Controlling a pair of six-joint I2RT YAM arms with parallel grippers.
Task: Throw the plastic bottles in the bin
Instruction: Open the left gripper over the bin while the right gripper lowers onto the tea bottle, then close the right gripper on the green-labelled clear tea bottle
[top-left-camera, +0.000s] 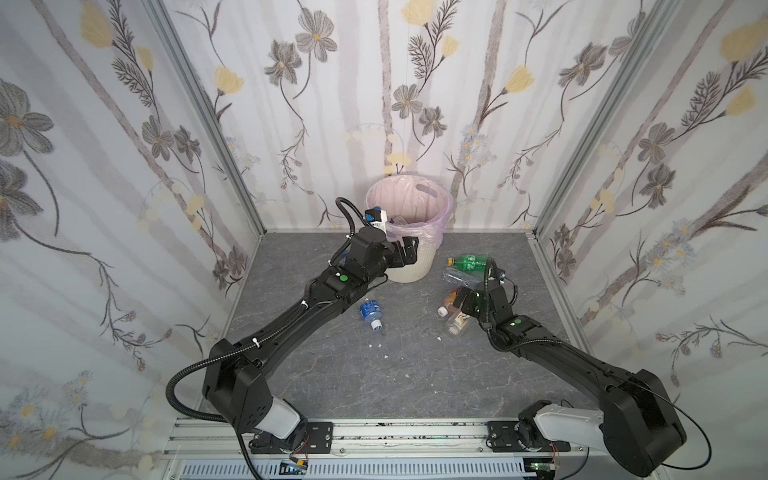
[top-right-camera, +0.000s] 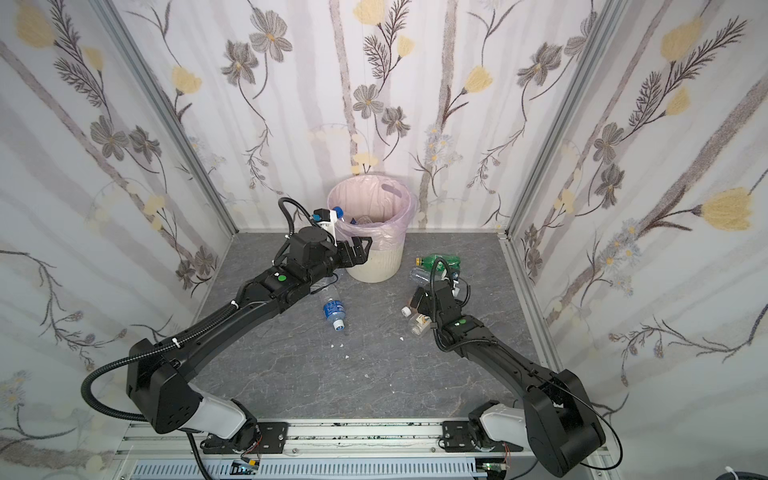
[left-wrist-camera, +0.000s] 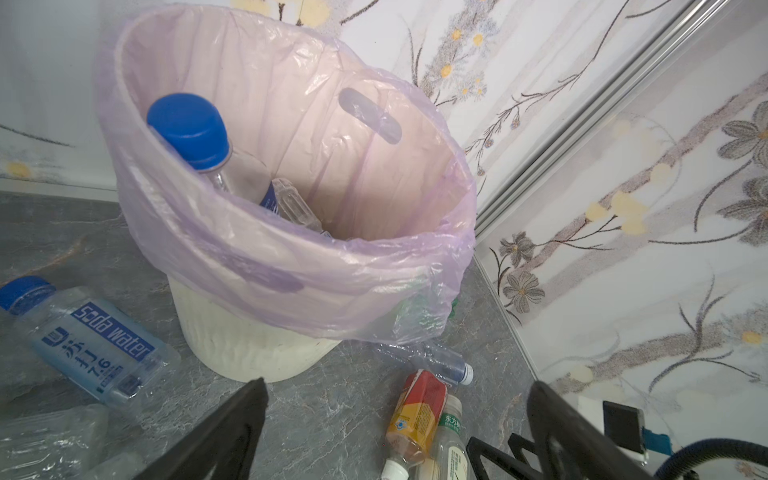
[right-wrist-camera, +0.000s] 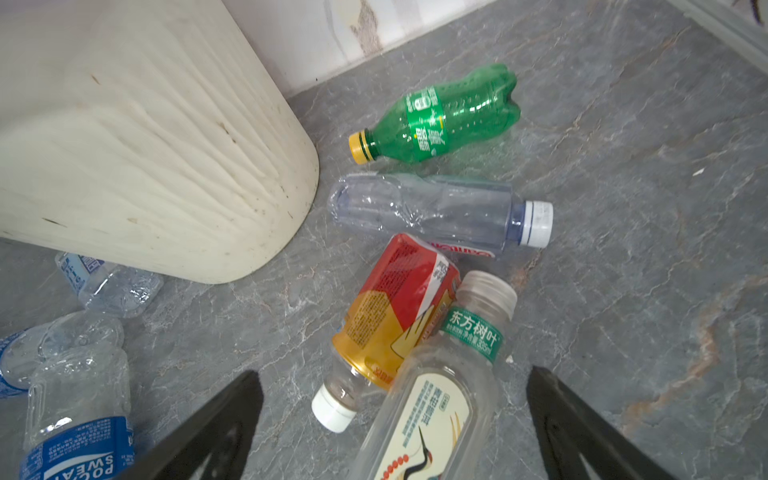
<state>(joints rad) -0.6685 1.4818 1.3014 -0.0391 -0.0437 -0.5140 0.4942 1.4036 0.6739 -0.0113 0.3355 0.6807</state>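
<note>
Grey floor (top-left-camera: 415, 374) bears one bin (top-left-camera: 419, 270), one green bottle (right-wrist-camera: 449, 116), one orange bottle (right-wrist-camera: 395, 307).

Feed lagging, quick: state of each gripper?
Left gripper: open, holding nothing, by the bin.
Right gripper: open, holding nothing, above the white-labelled bottle.

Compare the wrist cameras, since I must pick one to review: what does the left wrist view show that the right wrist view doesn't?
Left wrist only: the inside of the bin, its pink bag, and a blue-capped bottle leaning in it. Right wrist only: the green bottle in full, yellow cap included. Both: the bin's cream wall, the orange bottle and the clear white-capped bottle.
</note>
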